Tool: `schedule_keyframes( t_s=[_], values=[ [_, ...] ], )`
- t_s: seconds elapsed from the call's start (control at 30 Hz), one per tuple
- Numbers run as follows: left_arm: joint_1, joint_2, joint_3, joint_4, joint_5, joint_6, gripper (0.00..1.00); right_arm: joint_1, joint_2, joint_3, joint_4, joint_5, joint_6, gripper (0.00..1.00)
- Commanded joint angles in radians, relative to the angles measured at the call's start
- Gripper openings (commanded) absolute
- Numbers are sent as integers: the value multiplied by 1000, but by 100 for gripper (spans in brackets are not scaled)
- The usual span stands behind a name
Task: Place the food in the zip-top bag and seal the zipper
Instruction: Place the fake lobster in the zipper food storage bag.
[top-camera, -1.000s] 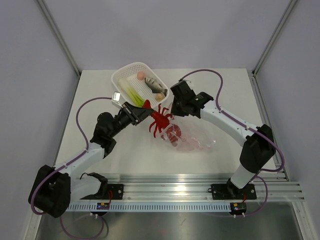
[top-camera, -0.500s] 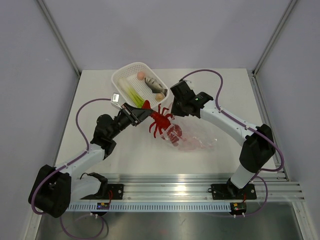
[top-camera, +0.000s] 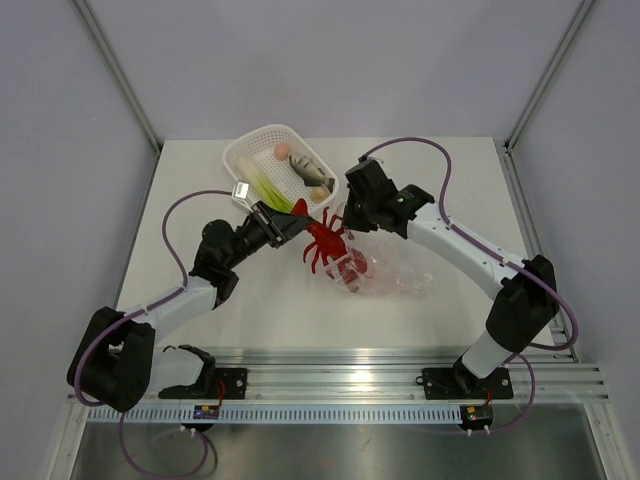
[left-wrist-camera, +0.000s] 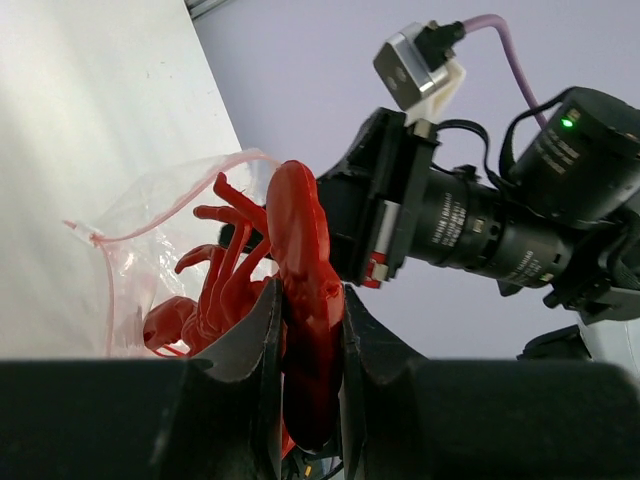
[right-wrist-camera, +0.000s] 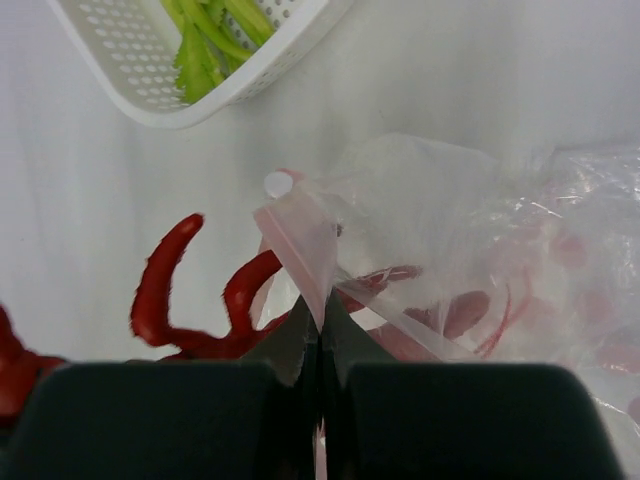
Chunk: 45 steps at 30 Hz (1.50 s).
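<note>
Your left gripper (left-wrist-camera: 305, 318) clamps the red lobster (left-wrist-camera: 298, 235) by its tail; your right gripper (right-wrist-camera: 320, 330) pinches the mouth edge of the zip-top bag (right-wrist-camera: 470, 215).

The red lobster (top-camera: 325, 240) has been carried slightly rightward by the left gripper (top-camera: 300, 214); the zip-top bag (top-camera: 395, 272) has been drawn up and bunched closer around its claws by the right gripper (top-camera: 348, 222).

Red lobster (top-camera: 325, 243) seemingly partway into open, crumpled clear bag (top-camera: 400, 275); zipper (right-wrist-camera: 300, 245) unsealed.

The lobster (left-wrist-camera: 300, 290) is glossy plastic, the bag (top-camera: 400, 272) crinkly clear plastic.
</note>
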Motion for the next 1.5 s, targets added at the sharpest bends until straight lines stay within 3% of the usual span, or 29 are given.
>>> schedule_keyframes(
  t_s=[0.0, 0.33, 0.6, 0.93, 1.47],
  values=[
    [-2, 36, 73, 158, 21, -23, 0, 6, -51, 4, 58, -58, -5, 0],
    [-2, 94, 104, 147, 35, -6, 0, 29, -40, 21, 61, -60, 9, 0],
    [-2, 127, 99, 230, 112, -15, 0, 34, -26, 38, 40, -23, 5, 0],
    [0, 55, 12, 264, 51, -9, 0, 31, 11, 67, 3, 12, 9, 0],
    [-2, 56, 10, 244, 113, 5, 0, 12, 43, 118, 5, 8, -3, 0]
  ],
)
